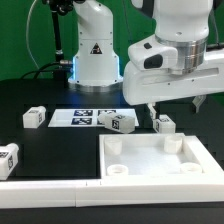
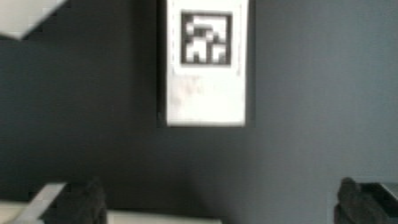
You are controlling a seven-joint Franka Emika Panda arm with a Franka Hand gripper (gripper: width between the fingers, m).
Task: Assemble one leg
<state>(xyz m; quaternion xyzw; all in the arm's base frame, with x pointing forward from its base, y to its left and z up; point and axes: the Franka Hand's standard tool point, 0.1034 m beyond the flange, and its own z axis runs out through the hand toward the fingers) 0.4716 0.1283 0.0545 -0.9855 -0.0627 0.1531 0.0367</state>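
Several white legs with black-and-white tags lie on the black table. One leg (image 1: 164, 124) lies just beyond the far edge of the white tray-like tabletop (image 1: 200, 152). My gripper (image 1: 173, 108) hangs open a little above this leg and holds nothing. In the wrist view the leg (image 2: 208, 85) is a white post with a tag at one end. It lies ahead of my gripper (image 2: 222, 205), whose dark fingertips (image 2: 80, 200) stand wide apart and clear of it. Other legs lie at the middle (image 1: 122, 122), left (image 1: 36, 117) and front left (image 1: 8, 158).
The marker board (image 1: 85, 117) lies in front of the robot base (image 1: 95, 55). A white rail (image 1: 50, 195) runs along the front edge of the table. A pale edge (image 2: 27, 205) shows beside one fingertip in the wrist view, likely the tabletop.
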